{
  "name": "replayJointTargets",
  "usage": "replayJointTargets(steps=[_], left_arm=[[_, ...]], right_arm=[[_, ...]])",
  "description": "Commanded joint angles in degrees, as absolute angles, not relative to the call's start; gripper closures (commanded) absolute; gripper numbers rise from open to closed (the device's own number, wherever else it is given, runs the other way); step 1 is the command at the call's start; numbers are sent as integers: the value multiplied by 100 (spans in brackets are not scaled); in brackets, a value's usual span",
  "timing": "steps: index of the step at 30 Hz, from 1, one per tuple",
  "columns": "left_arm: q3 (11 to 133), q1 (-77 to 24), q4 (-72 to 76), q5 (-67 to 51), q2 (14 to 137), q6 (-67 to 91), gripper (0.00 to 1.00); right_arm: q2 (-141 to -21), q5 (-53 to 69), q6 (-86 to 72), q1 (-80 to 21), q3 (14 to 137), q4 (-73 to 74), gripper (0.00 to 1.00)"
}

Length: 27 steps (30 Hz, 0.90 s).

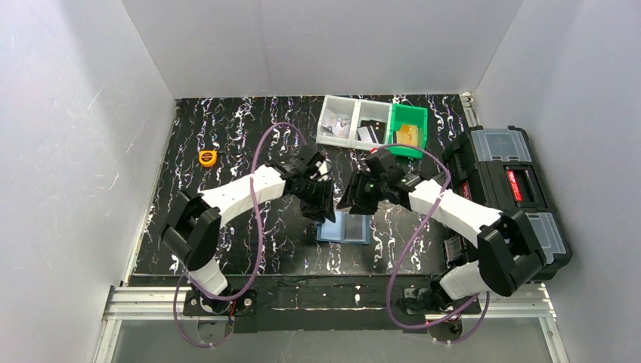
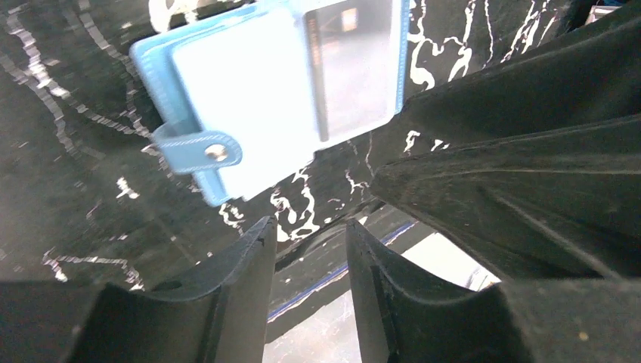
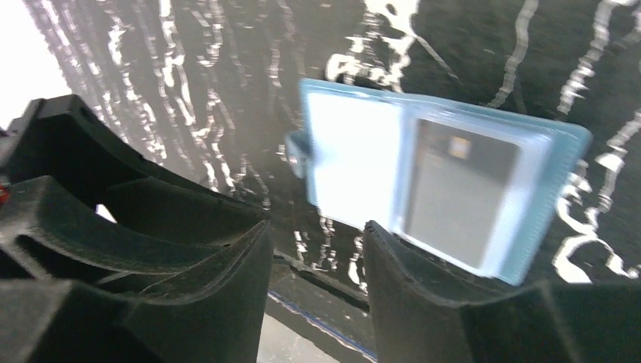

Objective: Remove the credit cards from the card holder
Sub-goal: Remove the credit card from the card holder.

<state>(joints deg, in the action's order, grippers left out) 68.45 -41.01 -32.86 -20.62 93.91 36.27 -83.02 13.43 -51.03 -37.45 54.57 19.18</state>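
Just beyond left gripper (image 2: 310, 228), open card holder (image 2: 249, 98)

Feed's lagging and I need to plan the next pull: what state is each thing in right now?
card holder: unfolded, lying flat on the table, snap strap undone.
dark card: inside its clear sleeve, not yet out.
left hand: open, empty.
right hand: open, empty.
toolbox: closed.
green bin: open-topped, something yellowish inside.

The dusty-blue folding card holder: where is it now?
In the top view the card holder lies open on the black marbled table, near its middle, just below the left gripper and right gripper, held by neither.
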Motion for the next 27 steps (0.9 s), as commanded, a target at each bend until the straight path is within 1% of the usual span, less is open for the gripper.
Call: replayJointTargets(steps=[1,4,6,12,18,21,24,27], left_arm=[[7324,-4425,-3242,-2188,9894,3680,64],[7587,-4580,-3166,-2224,10258,3711,66],[7640,-4623,-3064,-2266,10472,3749,68],[7639,-4628,-2739,-2337,10894,3705,74],[7539,-4625,-2619,-2269,11052,3690,80],[7465,-4628,-2686,-2095,11074,3671,87],[7435,-4623,-2858,-1893,11104,3621,92],[7433,-4624,-3008,-1746,11141,3564,95]], right_arm=[[-7927,979,-5084,-3634,4927,2358,51],[-7775,963,-5105,-3595,4634,2365,63],[-7710,948,-5110,-3576,4493,2359,68],[-7769,987,-5106,-3550,4296,2250,76],[-7977,1029,-5081,-3542,4289,2142,79],[-8052,1021,-5071,-3534,4298,2130,79],[-8113,1016,-5064,-3526,4298,2119,78],[-8192,1036,-5062,-3524,4307,2085,76]])
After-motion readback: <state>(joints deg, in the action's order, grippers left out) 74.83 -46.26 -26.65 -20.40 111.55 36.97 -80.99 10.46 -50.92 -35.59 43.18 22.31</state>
